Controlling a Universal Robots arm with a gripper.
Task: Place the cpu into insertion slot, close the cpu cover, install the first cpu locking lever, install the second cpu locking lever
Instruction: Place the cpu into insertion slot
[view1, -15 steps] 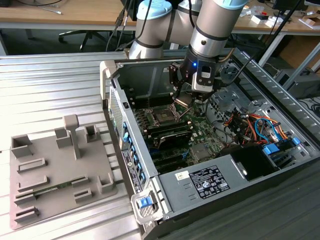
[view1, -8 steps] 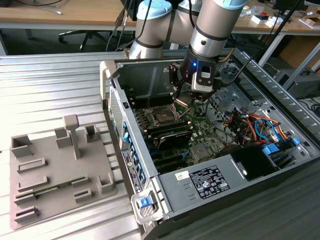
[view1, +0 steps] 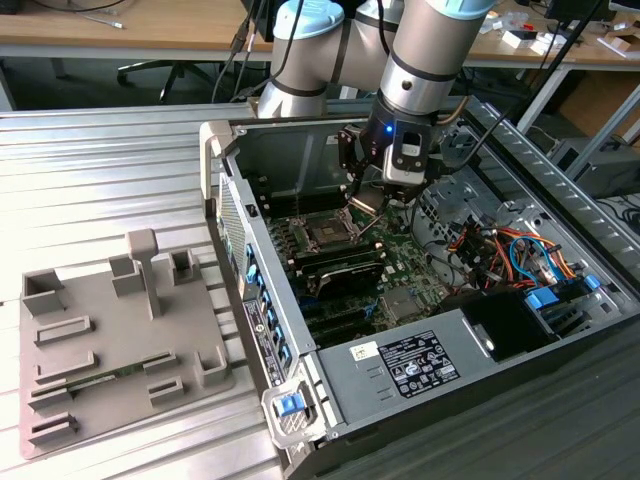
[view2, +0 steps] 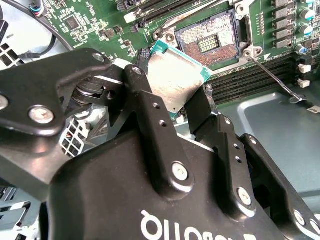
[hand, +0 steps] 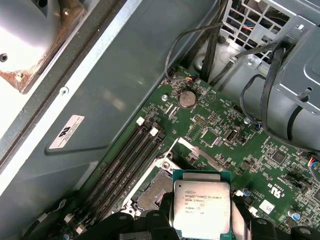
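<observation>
My gripper (view1: 368, 197) hangs inside the open computer case (view1: 300, 330), just above the motherboard. It is shut on the cpu (view2: 176, 82), a flat square chip with a grey metal top and a teal edge, held by two opposite edges between the black fingers (view2: 150, 115). In the first wrist view the cpu (hand: 201, 207) hovers beside and slightly above the bare insertion slot (hand: 154, 195). The slot's pin field (view2: 214, 42) lies open and uncovered. The cpu cover (hand: 176, 146) stands raised at the slot's far edge. One thin locking lever (view2: 272, 75) is swung out from the slot.
Black memory slots (hand: 125, 160) run along one side of the slot. Bundled cables (view1: 500, 250) and a power supply (view1: 420, 360) fill the case toward the exterior view's right. A grey fixture tray (view1: 110, 340) lies on the ribbed table at the exterior view's left.
</observation>
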